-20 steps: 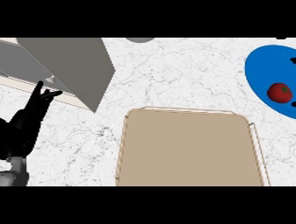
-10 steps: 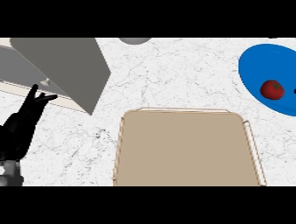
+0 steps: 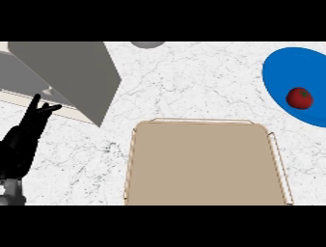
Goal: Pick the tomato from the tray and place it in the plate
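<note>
A red tomato [image 3: 300, 97] lies on the blue plate [image 3: 294, 72] at the right edge of the head view. The tan tray [image 3: 201, 166] sits in the lower middle with nothing on it. My left hand [image 3: 18, 144] rests at the lower left, open with its fingers pointing up. My right hand does not show in the view.
A grey cabinet with a slanted grey panel [image 3: 73, 72] fills the upper left. A small grey round object [image 3: 147, 44] peeks in at the top edge. White marble counter [image 3: 187, 82] lies between the cabinet, the tray and the plate.
The right hand's fingers, earlier beside the tomato on the plate, have drawn away out of view. The tomato stays on the plate. The left hand has barely moved.
</note>
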Tool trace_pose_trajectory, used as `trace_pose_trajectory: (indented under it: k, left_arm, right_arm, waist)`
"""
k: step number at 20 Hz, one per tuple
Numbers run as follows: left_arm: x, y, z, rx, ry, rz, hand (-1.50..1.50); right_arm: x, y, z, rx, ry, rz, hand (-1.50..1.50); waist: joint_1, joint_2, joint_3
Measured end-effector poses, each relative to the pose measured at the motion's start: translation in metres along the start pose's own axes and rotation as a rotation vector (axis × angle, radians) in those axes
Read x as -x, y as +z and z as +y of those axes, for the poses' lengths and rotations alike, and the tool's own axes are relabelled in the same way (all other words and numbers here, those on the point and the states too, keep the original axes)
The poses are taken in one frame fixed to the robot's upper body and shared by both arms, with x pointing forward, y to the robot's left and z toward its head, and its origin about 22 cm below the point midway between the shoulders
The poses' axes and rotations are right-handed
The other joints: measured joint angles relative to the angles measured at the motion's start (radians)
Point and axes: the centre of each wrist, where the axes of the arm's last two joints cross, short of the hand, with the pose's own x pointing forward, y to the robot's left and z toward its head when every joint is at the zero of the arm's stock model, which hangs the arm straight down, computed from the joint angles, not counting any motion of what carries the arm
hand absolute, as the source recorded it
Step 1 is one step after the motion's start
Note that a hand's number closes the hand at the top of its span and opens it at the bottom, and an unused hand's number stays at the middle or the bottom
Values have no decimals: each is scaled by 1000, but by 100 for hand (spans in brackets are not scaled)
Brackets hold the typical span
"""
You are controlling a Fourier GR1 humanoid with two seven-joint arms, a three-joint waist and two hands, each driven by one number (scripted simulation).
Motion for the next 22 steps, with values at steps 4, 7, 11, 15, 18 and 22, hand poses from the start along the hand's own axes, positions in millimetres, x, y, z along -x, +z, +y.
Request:
trace_pose_trajectory:
  k: [4, 7, 11, 15, 18, 22]
  left_arm:
    - [-1, 0, -1, 11, 8, -4, 0]
    - [-2, 0, -1, 13, 6, -7, 0]
    - [-2, -1, 1, 13, 3, -11, 0]
    - [-3, -1, 0, 23, 9, -13, 0]
    - [-4, -1, 0, 30, 8, -17, 0]
    - [-5, -2, 0, 31, 10, -18, 0]
  right_arm:
    - [-2, 6, -7, 9, -20, 3, -150]
    - [-5, 10, -14, 21, -22, 0, -150]
    - [-6, 19, -21, 38, -15, 5, -150]
    - [-6, 28, -28, 62, -6, 12, -150]
    - [-6, 34, -31, 74, 6, 19, -150]
    - [-5, 39, -34, 79, 29, 32, -150]
  waist:
    - [3, 4, 1]
    - [5, 8, 2]
    - [6, 11, 3]
    - [10, 14, 3]
    - [15, 17, 4]
    - [19, 20, 4]
